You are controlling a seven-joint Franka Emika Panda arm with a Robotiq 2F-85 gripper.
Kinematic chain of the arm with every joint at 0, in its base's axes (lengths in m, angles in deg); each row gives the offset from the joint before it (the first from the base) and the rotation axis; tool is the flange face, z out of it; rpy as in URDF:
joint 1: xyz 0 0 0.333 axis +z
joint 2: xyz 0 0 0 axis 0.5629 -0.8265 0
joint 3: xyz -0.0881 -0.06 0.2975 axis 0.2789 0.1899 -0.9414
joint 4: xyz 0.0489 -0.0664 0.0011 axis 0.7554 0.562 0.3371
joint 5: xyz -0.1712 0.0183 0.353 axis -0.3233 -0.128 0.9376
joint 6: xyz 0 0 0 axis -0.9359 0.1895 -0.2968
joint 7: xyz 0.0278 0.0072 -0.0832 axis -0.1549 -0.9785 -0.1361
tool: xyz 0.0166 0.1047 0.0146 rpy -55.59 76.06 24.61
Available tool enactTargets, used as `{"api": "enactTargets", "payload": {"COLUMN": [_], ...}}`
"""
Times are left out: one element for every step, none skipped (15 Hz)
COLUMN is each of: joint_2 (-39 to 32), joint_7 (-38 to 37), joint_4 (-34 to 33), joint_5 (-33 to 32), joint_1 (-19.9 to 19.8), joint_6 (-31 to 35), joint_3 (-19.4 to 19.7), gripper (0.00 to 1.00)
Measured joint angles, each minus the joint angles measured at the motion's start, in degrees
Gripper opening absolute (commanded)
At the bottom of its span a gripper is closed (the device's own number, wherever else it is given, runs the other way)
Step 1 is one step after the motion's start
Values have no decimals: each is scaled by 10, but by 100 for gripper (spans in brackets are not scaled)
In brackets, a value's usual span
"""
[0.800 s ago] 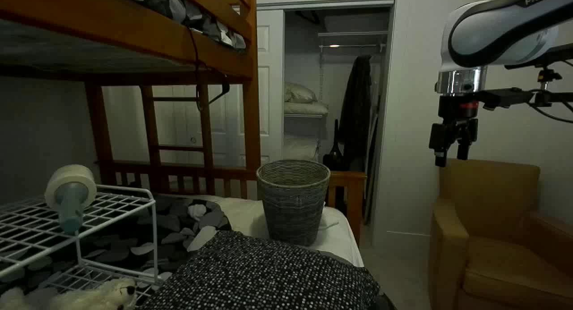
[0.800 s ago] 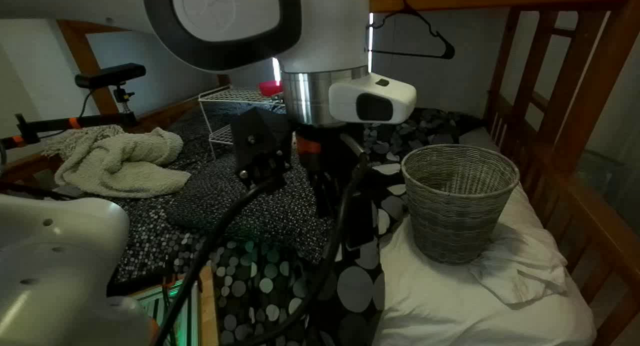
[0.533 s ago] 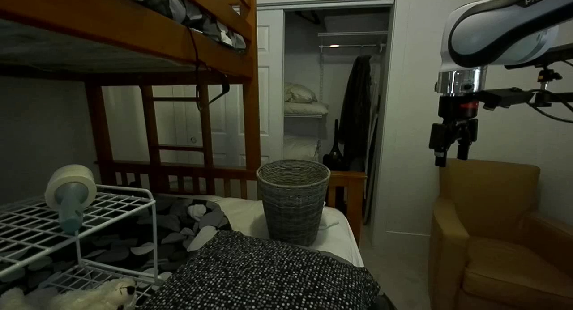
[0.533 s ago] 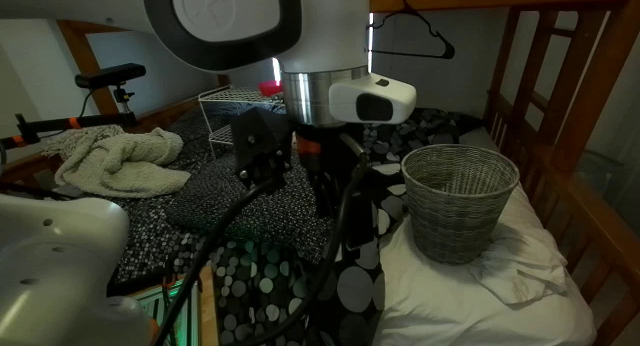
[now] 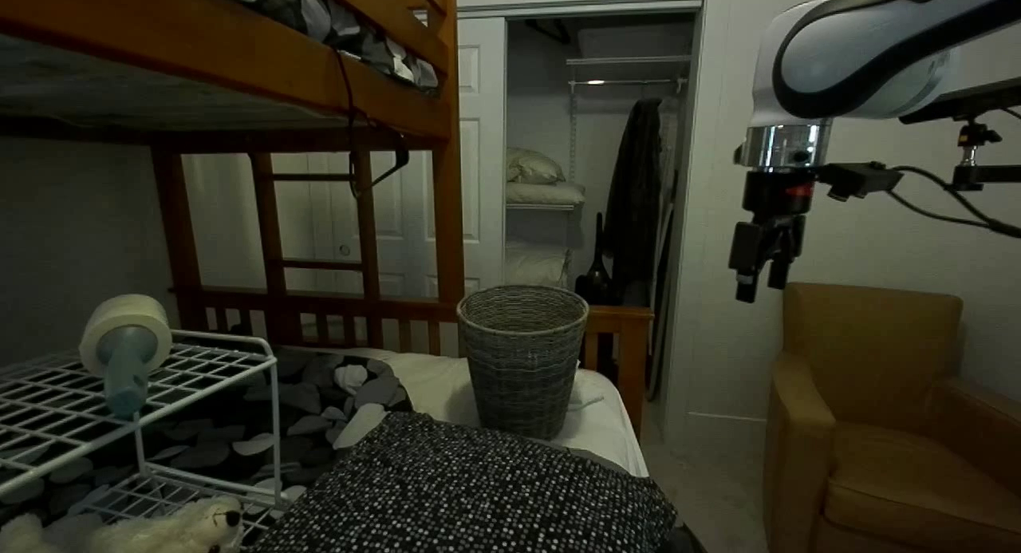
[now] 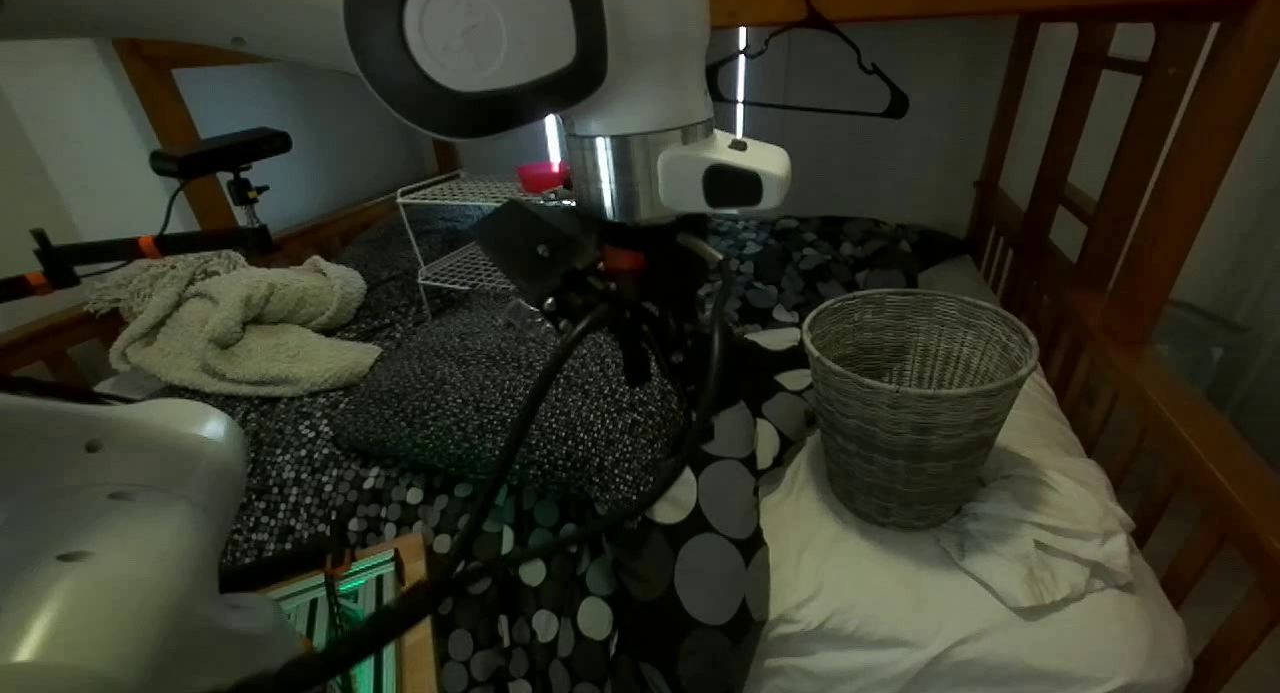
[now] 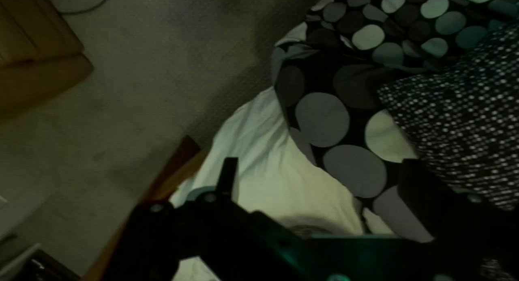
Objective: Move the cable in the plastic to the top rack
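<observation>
The top rack is the white wire tier [image 5: 195, 399] at the left of an exterior view; it also shows in an exterior view [image 6: 470, 189], behind the arm. My gripper [image 5: 762, 288] hangs in the air, fingers down, right of the wicker basket and far from the rack. In the wrist view, my gripper [image 7: 321, 161] has its black fingers wide apart with nothing between them. The cable in plastic cannot be made out for certain. A small clear, shiny thing [image 6: 520, 315] lies on the dark bedding in front of the rack; I cannot tell what it is.
A white roll with a bluish bottle-like thing [image 5: 128, 349] and a red bowl [image 6: 540, 178] are on the top tier. A plush toy [image 5: 199, 523] lies low. A wicker basket [image 6: 915, 423], a cream blanket [image 6: 240, 323], a hanger [image 6: 890, 98] and bunk posts [image 5: 448, 218] stand around.
The arm and gripper have moved left in an exterior view, away from the armchair side. In an exterior view they have drawn back toward the rack, uncovering the small clear thing.
</observation>
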Motion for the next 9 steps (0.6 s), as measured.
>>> {"api": "enactTargets", "payload": {"joint_2": [-5, -10, -15, -18, -23, -29, -36, -44, -55], "joint_7": [0, 0, -1, -1, -1, -1, 0, 1, 4], "joint_4": [0, -1, -2, -3, -6, -10, -15, -21, -28], "joint_5": [16, 32, 46, 61, 76, 88, 100, 109, 116], "joint_1": [25, 50, 76, 101, 127, 150, 174, 195, 216], "joint_6": [8, 15, 22, 26, 31, 35, 40, 48, 56], "joint_3": [-18, -39, -61, -81, -103, -121, -139, -155, -169], "gripper": [100, 100, 100, 100, 100, 100, 100, 100, 100]}}
